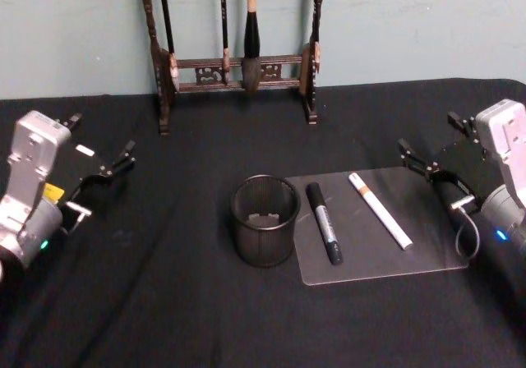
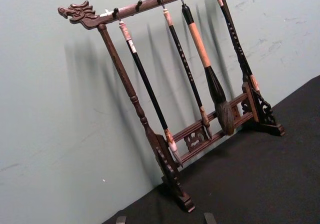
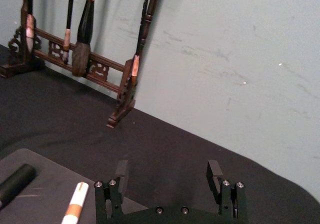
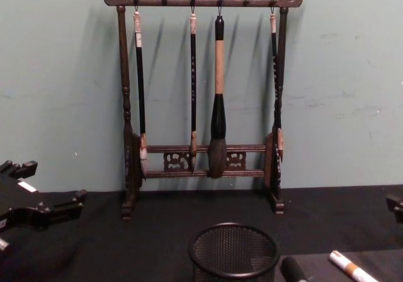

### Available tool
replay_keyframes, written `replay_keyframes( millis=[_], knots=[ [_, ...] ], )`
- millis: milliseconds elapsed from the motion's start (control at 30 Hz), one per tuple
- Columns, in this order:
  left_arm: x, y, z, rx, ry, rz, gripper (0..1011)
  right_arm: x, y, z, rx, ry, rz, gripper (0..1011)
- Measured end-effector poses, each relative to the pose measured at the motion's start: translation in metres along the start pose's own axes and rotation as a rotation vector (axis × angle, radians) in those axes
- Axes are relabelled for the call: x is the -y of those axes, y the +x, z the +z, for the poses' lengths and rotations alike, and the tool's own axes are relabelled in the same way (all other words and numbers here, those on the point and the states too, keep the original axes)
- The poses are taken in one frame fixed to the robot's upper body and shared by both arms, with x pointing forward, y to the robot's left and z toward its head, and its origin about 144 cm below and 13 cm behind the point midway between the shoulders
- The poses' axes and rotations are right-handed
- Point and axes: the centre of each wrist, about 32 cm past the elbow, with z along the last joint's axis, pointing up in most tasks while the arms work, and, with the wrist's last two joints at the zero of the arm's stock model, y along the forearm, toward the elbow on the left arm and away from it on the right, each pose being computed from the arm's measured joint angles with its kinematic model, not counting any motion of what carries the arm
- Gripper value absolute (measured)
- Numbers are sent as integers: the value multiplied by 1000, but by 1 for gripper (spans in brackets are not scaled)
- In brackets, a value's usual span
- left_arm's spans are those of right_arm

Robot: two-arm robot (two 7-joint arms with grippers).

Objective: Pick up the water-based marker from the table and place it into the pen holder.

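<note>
Lying on mat [image 1: 427, 224], water-based marker [image 1: 380, 210], long axis diagonal, banded end toward wall [image 1: 411, 23]

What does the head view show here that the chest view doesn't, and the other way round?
Head view, not chest: the water-based marker at full length, lying on a grey mat beside a black marker, apart from the pen holder. Chest view, not head: the brush rack's top bar with carved ends and the hooks holding the brushes. Both: the holder, the rack's lower rails, the marker's banded end, and the left gripper and right gripper idle at the sides over the table.
</note>
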Motion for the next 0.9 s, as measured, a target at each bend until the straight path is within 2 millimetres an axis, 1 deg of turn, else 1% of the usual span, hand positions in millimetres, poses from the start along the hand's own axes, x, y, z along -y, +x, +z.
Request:
replay_keyframes(
  millis=[333, 533, 667, 900],
  knots=[
    [0, 0, 0, 0, 0, 0, 1001, 0, 9, 13, -105, -48, 96, 1003],
    [0, 0, 0, 0, 0, 0, 1001, -3, 11, 27, -172, -141, 195, 1002],
    [0, 0, 0, 0, 0, 0, 1001, -6, 11, 32, -182, -179, 233, 1002],
    [0, 0, 0, 0, 0, 0, 1001, -17, 7, 43, -179, -259, 302, 1002]
  ],
)
